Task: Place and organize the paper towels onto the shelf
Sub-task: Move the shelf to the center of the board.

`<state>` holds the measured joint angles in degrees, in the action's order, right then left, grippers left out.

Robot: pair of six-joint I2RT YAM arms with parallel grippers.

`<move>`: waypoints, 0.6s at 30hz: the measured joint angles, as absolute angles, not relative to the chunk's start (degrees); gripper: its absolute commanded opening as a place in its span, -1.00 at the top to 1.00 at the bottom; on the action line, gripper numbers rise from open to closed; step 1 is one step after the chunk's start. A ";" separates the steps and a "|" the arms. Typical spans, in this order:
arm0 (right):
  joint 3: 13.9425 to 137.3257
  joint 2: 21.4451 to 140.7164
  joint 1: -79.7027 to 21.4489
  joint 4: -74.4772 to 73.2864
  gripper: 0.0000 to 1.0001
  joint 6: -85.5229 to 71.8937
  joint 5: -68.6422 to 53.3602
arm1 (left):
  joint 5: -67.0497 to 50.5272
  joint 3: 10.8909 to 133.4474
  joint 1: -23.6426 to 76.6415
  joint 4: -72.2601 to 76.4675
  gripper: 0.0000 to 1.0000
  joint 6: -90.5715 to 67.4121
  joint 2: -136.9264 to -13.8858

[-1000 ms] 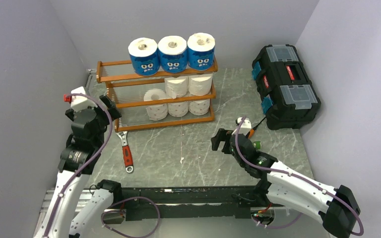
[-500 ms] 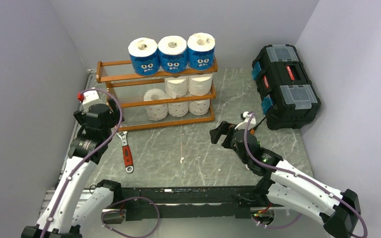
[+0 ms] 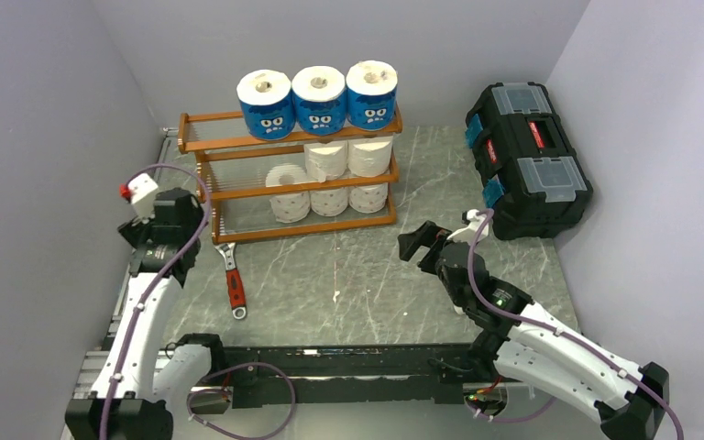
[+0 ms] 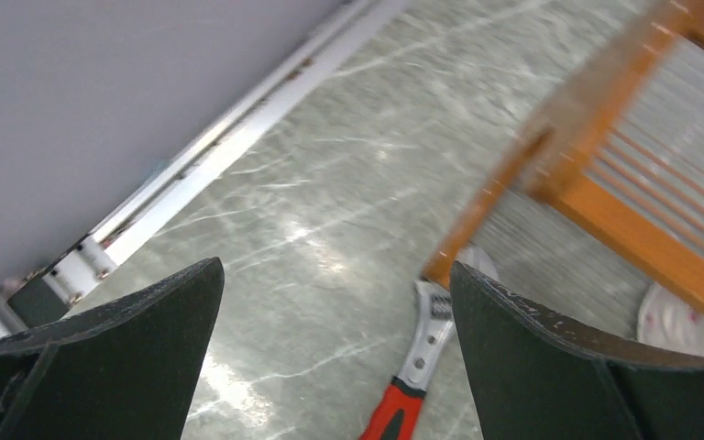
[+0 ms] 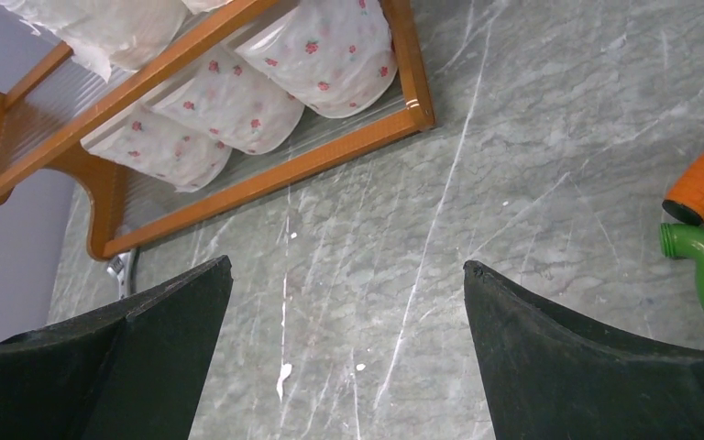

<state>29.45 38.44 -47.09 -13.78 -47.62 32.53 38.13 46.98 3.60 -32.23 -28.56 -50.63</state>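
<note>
From my station I see all eight paper towels (image 3: 319, 101) on the shelf (image 3: 225, 143), which stands at the back left of the grey marbled table (image 3: 348, 275). Three rolls in blue wrappers with a cartoon face stand upright in a row on the top tier. The middle tier holds two white rolls, and the leftmost one in the bottom tier shows its core to the camera. Three more white rolls sit in the bottom tier. In the right wrist view they have a small red print.

The left gripper (image 4: 335, 275) is spread wide and holds nothing. It hangs above the table just beside the left end of the shelf. The right gripper (image 5: 346, 266) is also spread wide and holds nothing, over the table in front of the shelf's right end.

A wrench with a red handle (image 3: 232, 280) lies on the table near the left front corner of the shelf. A black toolbox (image 3: 527, 156) stands at the right.
</note>
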 measured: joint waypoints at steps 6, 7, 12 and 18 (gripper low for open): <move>29.17 38.24 -47.05 -13.45 -0.99 -47.59 32.01 | 32.91 47.20 -4.93 -33.12 -0.99 -34.87 -49.52; 29.17 38.28 -47.05 -13.45 -0.99 -47.59 31.73 | 31.62 46.52 -5.39 -31.70 -0.99 -35.07 -49.19; 29.15 38.20 -47.05 -13.30 -0.99 -47.57 30.72 | 21.54 36.25 -5.93 -16.93 -0.99 -32.12 -45.15; 28.14 36.69 -47.07 -13.21 -0.99 -47.59 30.52 | 14.06 32.05 -5.93 -4.21 -0.99 -27.24 -45.67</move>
